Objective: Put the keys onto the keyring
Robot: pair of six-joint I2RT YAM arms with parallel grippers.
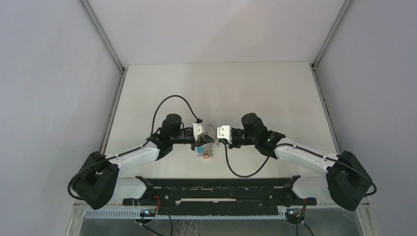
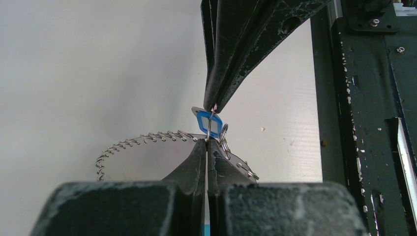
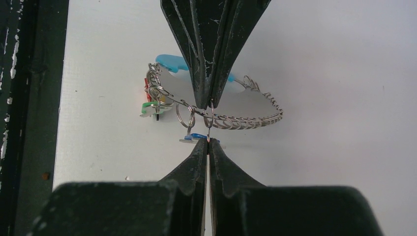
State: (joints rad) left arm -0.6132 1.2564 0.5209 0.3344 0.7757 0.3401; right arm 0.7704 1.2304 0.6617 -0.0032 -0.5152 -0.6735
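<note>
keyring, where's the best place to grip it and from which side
I would pinch the bare coiled wire of the keyring, away from the crowded end by the green tag. Come from outside the loop with fingertips across the wire: it is thin, so only the tips can clamp it. The left gripper is shut on it there; the right gripper holds its wire too.

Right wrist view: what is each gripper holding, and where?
Left gripper pinches the keyring by its wire; right gripper apparently pinches the keyring's wire too.
</note>
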